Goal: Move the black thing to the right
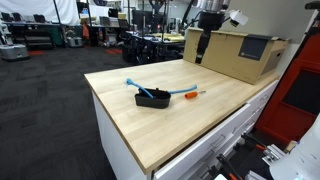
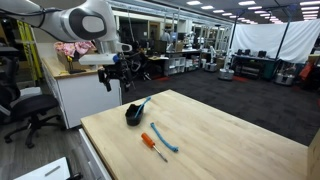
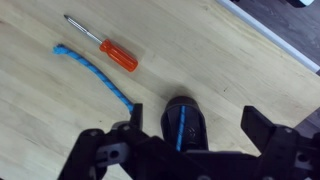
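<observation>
The black thing [image 1: 152, 98] is a small low black tray on the wooden table [image 1: 200, 125], with a thin light-blue stick [image 1: 135, 85] poking out. It shows in both exterior views [image 2: 133, 113]. In the wrist view it [image 3: 182, 120] lies below, between my two fingers. My gripper [image 3: 197, 128] is open and empty. In both exterior views the gripper [image 2: 115, 72] [image 1: 203, 42] hangs well above the table, apart from the black thing.
An orange-handled screwdriver [image 3: 105, 48] [image 2: 150, 143] and a blue cord [image 3: 95, 72] [image 2: 165, 138] lie on the table beside the black thing. A large cardboard box [image 1: 240, 55] stands at one end of the table. An office chair [image 2: 25, 110] stands off the table.
</observation>
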Action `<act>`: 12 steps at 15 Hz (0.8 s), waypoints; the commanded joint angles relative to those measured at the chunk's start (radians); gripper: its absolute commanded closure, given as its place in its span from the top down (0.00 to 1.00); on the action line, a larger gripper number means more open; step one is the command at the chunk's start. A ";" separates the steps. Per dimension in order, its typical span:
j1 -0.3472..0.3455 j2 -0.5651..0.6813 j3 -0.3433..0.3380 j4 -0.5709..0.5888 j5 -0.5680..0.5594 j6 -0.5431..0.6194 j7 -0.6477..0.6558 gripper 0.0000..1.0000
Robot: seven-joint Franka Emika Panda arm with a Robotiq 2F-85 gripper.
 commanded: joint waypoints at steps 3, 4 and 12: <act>0.066 0.146 0.018 0.048 0.063 0.128 -0.088 1.00; 0.076 0.172 0.024 0.056 0.073 0.141 -0.099 1.00; 0.097 0.384 0.090 0.114 0.052 0.229 -0.197 1.00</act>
